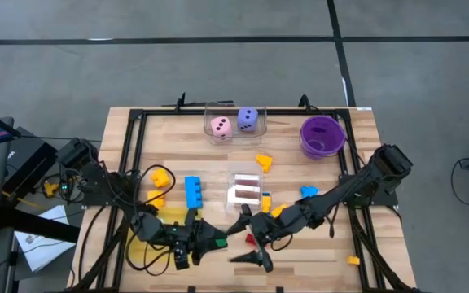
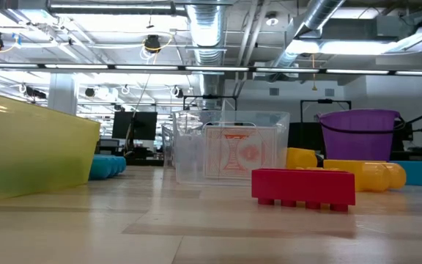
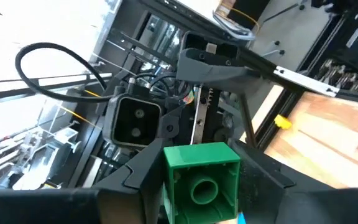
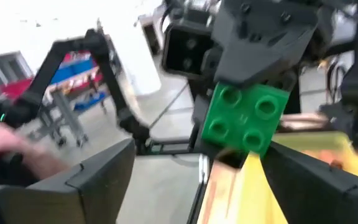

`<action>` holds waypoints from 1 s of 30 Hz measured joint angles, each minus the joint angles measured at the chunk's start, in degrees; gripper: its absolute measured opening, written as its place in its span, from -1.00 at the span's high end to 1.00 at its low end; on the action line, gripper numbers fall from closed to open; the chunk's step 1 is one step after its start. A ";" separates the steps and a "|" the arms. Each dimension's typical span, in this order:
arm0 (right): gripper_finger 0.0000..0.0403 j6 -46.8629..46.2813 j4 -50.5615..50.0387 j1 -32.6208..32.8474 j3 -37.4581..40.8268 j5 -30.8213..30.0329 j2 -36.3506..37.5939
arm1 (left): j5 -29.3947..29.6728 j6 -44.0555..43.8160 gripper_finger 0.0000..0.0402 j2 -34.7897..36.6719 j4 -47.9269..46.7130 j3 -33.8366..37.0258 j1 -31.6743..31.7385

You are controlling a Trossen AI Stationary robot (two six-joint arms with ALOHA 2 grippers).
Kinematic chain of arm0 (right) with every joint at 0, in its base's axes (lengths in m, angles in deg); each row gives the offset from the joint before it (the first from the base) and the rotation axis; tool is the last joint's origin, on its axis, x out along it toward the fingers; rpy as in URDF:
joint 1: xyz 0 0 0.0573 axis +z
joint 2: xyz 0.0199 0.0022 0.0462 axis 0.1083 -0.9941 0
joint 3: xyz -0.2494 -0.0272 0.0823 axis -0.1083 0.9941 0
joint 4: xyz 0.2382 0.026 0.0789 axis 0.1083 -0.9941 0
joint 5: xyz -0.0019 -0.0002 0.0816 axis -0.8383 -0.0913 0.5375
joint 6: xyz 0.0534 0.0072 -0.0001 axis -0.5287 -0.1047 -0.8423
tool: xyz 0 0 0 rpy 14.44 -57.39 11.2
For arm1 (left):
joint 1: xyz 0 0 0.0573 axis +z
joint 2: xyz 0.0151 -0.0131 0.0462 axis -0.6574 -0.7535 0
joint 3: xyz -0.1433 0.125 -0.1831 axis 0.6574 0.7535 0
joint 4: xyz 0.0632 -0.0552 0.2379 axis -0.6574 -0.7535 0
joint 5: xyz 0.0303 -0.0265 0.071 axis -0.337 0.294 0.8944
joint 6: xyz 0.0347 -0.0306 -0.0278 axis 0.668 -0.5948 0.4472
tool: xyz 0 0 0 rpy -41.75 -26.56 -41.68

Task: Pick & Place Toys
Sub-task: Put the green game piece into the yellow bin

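Handover near the table's (image 1: 316, 260) front edge. Green brick (image 3: 202, 179) clamped in the left gripper's (image 1: 210, 239) jaws, studs turned toward the right gripper (image 1: 247, 220), as seen in the right wrist view (image 4: 244, 118). Right gripper's jaws spread apart, empty, facing the brick from just beside it; brick lying directly ahead between the two fingers, so the right arm stands placed to receive it. Long axis not marked: brick roughly square. Red brick (image 2: 303, 188) resting on the table below, near the grippers; yellow tray (image 2: 28, 150) at the left. Card (image 2: 237, 152) in a clear box (image 2: 229, 147) with red print, not readable. No brand names legible.
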 joint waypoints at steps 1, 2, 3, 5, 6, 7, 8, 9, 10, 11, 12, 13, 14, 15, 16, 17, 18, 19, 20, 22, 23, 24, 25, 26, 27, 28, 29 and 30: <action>-0.71 -0.06 -0.76 0.16 0.00 0.38 0.32 | 0.22 0.05 0.26 -0.01 0.55 0.01 -0.41; -0.73 -0.06 -0.97 0.30 -0.01 1.70 0.47 | 1.65 0.24 0.26 0.09 1.17 0.03 -0.83; -0.75 -0.07 -1.13 0.49 -0.04 2.08 0.51 | 1.89 0.28 0.26 0.24 1.68 0.07 -1.24; -0.77 -0.19 -1.96 0.72 -0.04 2.39 0.58 | 1.95 0.29 0.25 0.81 2.10 0.07 -1.95; -0.78 -0.49 -2.11 0.70 -0.04 2.38 0.62 | 1.83 0.28 0.24 1.14 2.16 0.07 -2.39; -0.78 -0.55 -2.36 0.64 -0.04 2.28 0.66 | 1.65 0.26 0.23 1.51 2.17 0.07 -2.93; -0.78 -0.64 -2.54 0.59 -0.04 2.24 0.69 | 1.58 0.26 0.22 1.97 2.06 0.07 -3.54; -0.78 -0.75 -2.78 0.47 -0.04 2.49 0.69 | 1.55 0.22 0.23 2.39 1.99 0.07 -4.13; -0.78 -0.73 -2.91 0.39 -0.04 3.42 0.69 | 1.56 0.12 0.23 2.83 1.97 0.07 -4.65; -0.78 -0.69 -2.78 0.45 -0.04 5.26 0.69 | 1.75 0.05 0.25 3.21 1.88 0.07 -5.13; -0.78 -0.52 -2.38 0.72 -0.04 7.86 0.69 | 2.48 0.05 0.26 3.55 1.52 0.07 -5.66; -0.78 -0.22 -2.04 1.09 -0.04 10.62 0.69 | 3.80 0.05 0.26 3.83 1.35 0.07 -6.34; -0.78 0.27 -1.96 1.45 -0.04 13.06 0.69 | 5.24 0.05 0.26 4.12 1.23 0.07 -6.88; -0.78 1.00 -2.07 1.84 -0.04 15.36 0.69 | 6.49 0.05 0.26 4.42 1.14 0.07 -7.27; -0.78 2.03 -2.27 2.28 -0.04 17.45 0.69 | 7.87 0.13 0.25 4.68 0.94 0.07 -7.57; -0.78 3.34 -2.32 2.64 -0.04 19.73 0.69 | 9.34 0.16 0.24 4.90 0.38 0.07 -7.98; -0.78 4.91 -2.32 3.00 -0.04 22.22 0.69 | 10.42 0.19 0.23 5.03 -0.21 0.07 -8.31; -0.78 6.68 -2.28 3.30 -0.04 24.95 0.69 | 11.72 0.22 0.22 5.04 -0.56 0.07 -8.46; -0.78 8.22 -2.22 3.73 -0.04 27.58 0.69 | 12.97 0.23 0.21 5.04 -1.16 0.07 -8.46; -0.78 10.42 -1.77 4.70 -0.04 31.93 0.69 | 15.42 0.94 0.23 5.04 -2.86 0.07 -8.46; -0.78 11.19 -1.49 5.17 -0.04 33.65 0.69 | 16.90 1.12 0.25 5.04 -3.55 0.07 -8.46; -0.78 11.73 -1.36 5.62 -0.04 35.23 0.69 | 18.20 1.20 0.26 5.04 -4.08 0.07 -8.44; -0.78 12.28 -1.36 6.08 -0.04 36.59 0.69 | 19.44 1.17 0.26 5.04 -4.70 0.07 -8.40; -0.78 12.48 -1.32 6.52 -0.04 37.51 0.69 | 20.47 1.17 0.26 5.07 -5.38 0.07 -8.18; -0.78 12.57 -1.05 6.73 -0.04 38.26 0.69 | 21.66 1.15 0.26 5.07 -6.08 0.07 -8.08; -0.78 12.66 -0.56 6.87 -0.04 38.65 0.69 | 22.94 1.15 0.25 5.07 -6.61 0.08 -8.05; -0.78 12.80 -0.02 7.04 -0.04 39.14 0.70 | 24.26 1.16 0.23 5.07 -6.62 0.09 -8.05; -0.78 12.82 0.15 7.07 -0.04 39.33 0.86 | 25.64 1.14 0.21 5.07 -6.68 0.09 -8.05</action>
